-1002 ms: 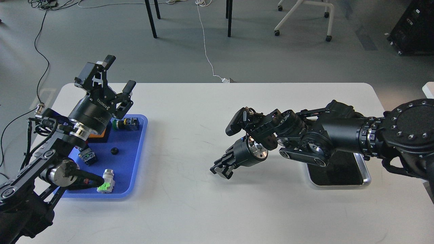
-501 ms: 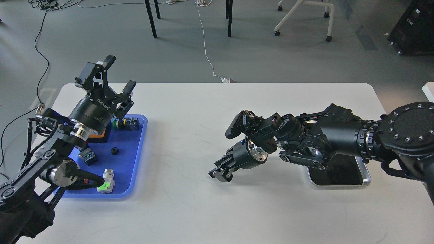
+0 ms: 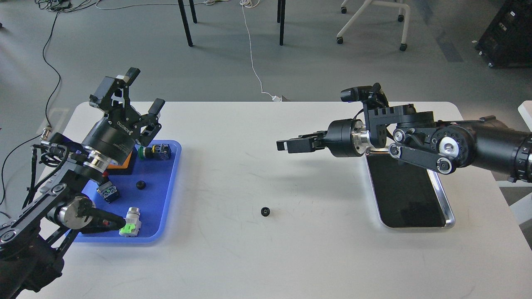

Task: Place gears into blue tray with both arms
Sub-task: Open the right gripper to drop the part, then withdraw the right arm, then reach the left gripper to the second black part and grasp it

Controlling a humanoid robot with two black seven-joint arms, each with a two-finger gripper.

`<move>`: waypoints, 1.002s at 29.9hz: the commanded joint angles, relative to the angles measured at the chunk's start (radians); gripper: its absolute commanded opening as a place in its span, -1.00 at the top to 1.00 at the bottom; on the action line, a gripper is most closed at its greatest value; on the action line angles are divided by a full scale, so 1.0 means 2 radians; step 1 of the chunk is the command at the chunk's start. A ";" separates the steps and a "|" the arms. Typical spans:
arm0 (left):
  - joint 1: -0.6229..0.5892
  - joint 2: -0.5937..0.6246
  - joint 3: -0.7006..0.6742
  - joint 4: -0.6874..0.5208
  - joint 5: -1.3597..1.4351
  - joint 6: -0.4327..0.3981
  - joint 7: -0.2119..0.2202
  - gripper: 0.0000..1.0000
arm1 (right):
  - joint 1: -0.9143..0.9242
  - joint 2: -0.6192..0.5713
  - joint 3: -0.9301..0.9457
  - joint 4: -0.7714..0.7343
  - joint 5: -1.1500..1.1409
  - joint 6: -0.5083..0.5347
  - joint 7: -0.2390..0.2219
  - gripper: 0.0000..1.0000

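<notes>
Head view | left claw [image 3: 139,93] "ROBOTIQ", fingers spread | right claw [image 3: 286,145] state unclear

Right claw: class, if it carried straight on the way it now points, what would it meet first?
The right claw points left, level above the white table. The way looks free at first; further along lie the blue tray and left claw, though depth is unclear.

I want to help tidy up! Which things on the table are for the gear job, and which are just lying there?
For the job:
- gear on the white table
- gear in the tray
- blue tray
- left end effector and right end effector

Just lying about:
- green-capped button
- white part with bright green tip
- steel-rimmed black tray
</notes>
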 commanded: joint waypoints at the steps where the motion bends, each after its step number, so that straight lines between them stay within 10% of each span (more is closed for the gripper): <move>1: -0.002 0.000 0.000 0.001 0.001 0.001 -0.001 -0.96 | -0.030 -0.022 0.035 0.000 0.045 0.001 0.000 -0.89; 10: -0.007 0.004 0.008 -0.002 0.054 -0.006 -0.015 -0.96 | -0.226 -0.069 0.261 0.013 0.217 0.048 0.000 -0.92; 12: -0.008 0.009 0.030 -0.014 0.177 -0.044 -0.032 -0.96 | -0.297 -0.072 0.349 0.007 0.311 0.126 0.000 -0.92; 30: -0.199 0.018 0.270 -0.068 0.670 -0.046 -0.032 -0.96 | -0.366 -0.125 0.373 0.006 0.480 0.150 0.000 -0.92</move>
